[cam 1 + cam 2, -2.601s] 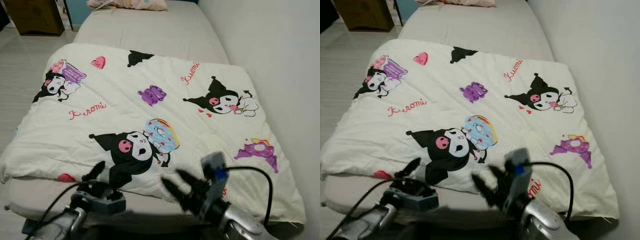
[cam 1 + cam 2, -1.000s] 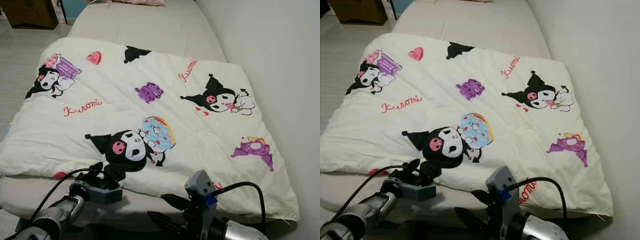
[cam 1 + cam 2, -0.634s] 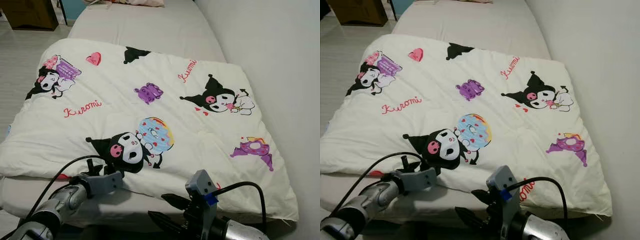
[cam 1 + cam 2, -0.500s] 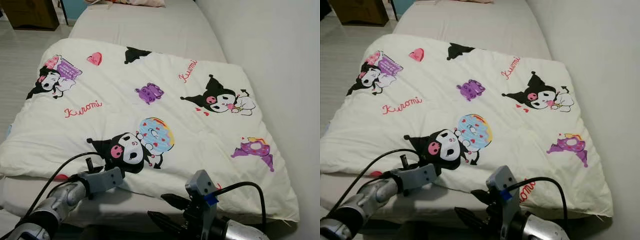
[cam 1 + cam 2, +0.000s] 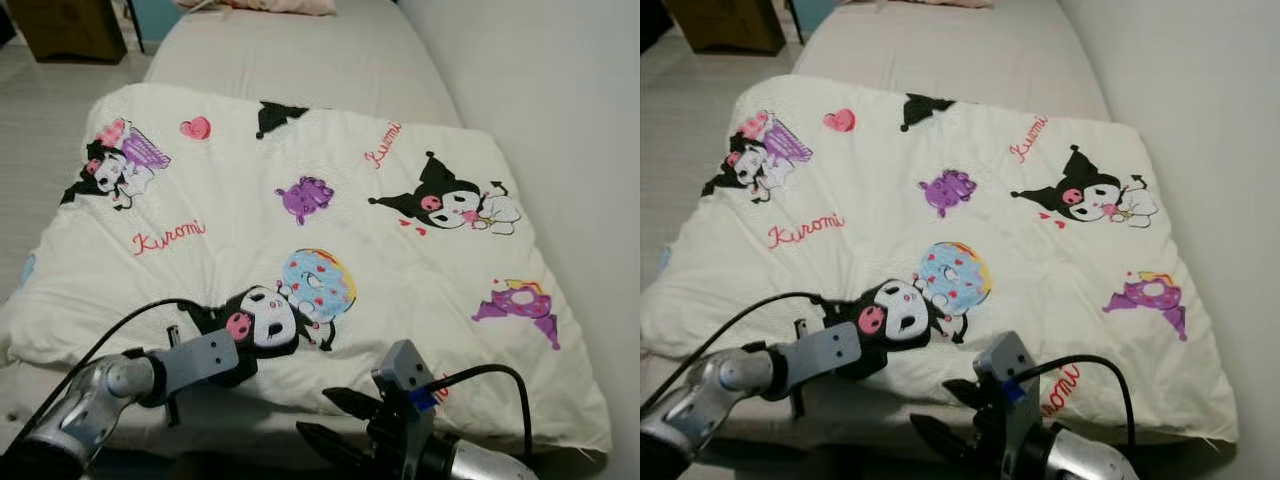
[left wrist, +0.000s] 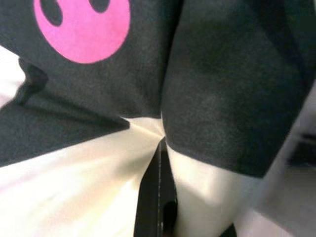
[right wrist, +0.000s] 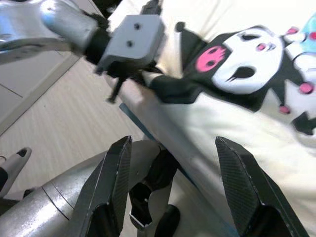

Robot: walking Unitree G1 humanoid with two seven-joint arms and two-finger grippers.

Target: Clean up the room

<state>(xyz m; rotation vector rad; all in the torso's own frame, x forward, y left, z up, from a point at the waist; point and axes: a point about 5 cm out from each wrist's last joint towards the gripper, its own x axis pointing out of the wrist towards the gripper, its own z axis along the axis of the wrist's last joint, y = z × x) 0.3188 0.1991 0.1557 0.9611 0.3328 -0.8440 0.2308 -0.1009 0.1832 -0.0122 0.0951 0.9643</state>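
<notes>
The left tool [image 5: 222, 345] is pressed together on the near edge of the one blanket [image 5: 330, 160], and a fold of the cloth is pinched between its two black fingers [image 6: 157, 197]. The pinch sits at the black part of the nearest cartoon print [image 5: 262, 318], beside its pink spot. The right tool [image 5: 335, 425] is held low in front of the bed, with its two fingers [image 7: 114, 177] spread wide and nothing between them. The blanket is laid flat over the near half of the one bed [image 5: 320, 55]. Four black cartoon figures, one only partly showing, are printed on it, and two red hearts can be made out. One pillow [image 5: 265, 6] is seen at the far end. One wall [image 5: 560, 100] runs along the right side.
</notes>
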